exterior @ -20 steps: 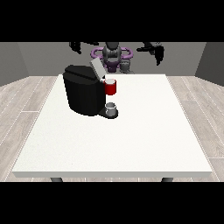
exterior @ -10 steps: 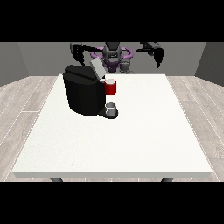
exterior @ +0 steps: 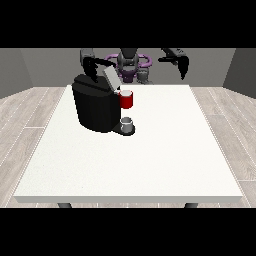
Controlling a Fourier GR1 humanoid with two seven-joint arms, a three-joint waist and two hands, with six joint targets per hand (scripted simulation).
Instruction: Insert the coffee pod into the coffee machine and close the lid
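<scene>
A black coffee machine (exterior: 96, 107) stands on the left half of the white table (exterior: 165, 150). Its grey lid (exterior: 111, 77) is tilted up and open. A red pod holder (exterior: 127, 100) sticks out of its front, and below it a small grey cup sits on the machine's base. Just above and behind the machine's top hangs the hand at the view's left (exterior: 90, 66), fingers pointing down and holding nothing. The hand at the view's right (exterior: 183, 66) is raised over the table's far right edge, away from the machine, fingers relaxed and empty.
The robot's torso (exterior: 130, 67) stands behind the table's far edge. The table reaches wide to the right of the machine and towards the camera. A wooden floor surrounds the table.
Both hands have come down from a raised, spread pose. The hand at the view's left has moved in towards the machine's top. The machine, the lid and the cup have not moved.
</scene>
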